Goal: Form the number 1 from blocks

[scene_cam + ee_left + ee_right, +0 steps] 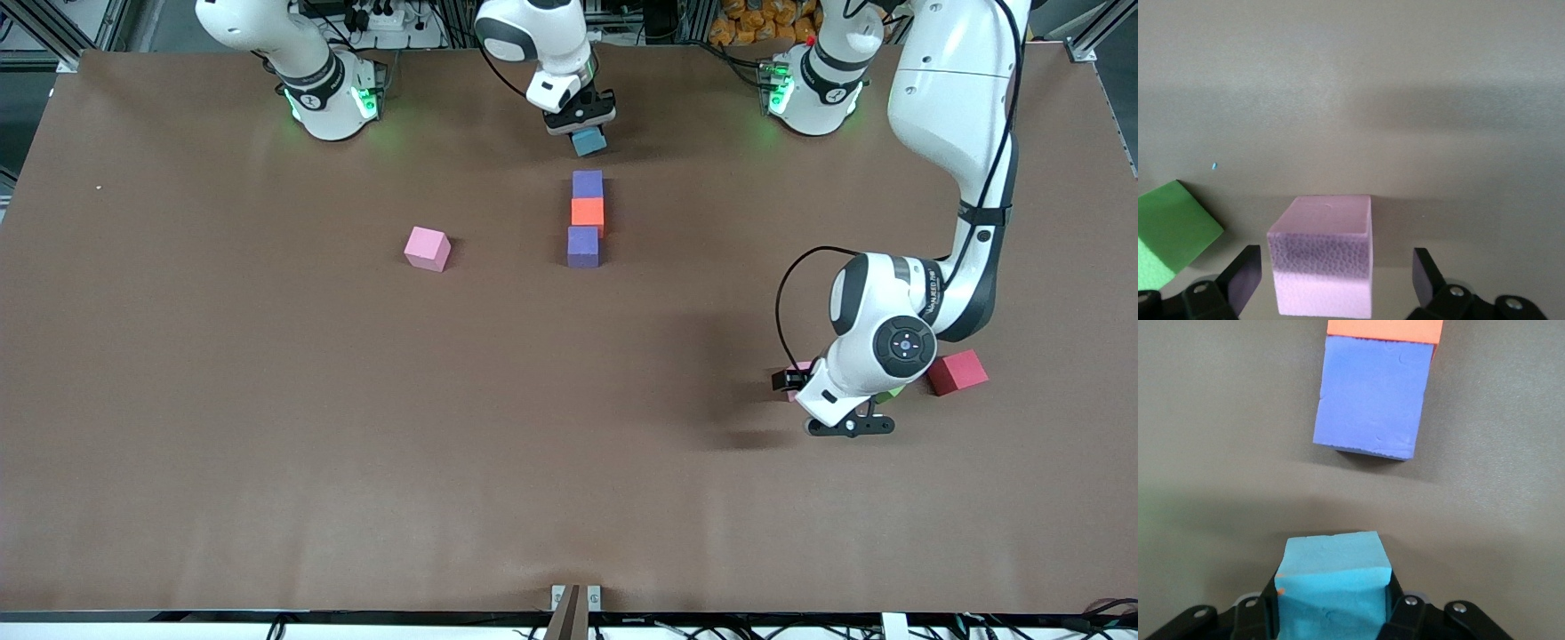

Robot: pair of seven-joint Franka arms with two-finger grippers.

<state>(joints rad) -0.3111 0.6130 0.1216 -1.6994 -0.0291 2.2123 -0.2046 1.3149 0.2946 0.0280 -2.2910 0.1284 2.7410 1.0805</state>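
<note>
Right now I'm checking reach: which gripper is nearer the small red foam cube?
Left. The left gripper straddles a pink cube beside the red foam cube; the right gripper holds the light blue cube by the bases.

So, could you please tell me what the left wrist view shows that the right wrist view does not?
Only the left wrist view shows a pink block sitting between the open fingers of the left hand, with a green cube beside it. Only the right wrist view shows the right hand shut on the light blue block, just short of a purple block that touches the orange block. Both show the brown table.
</note>
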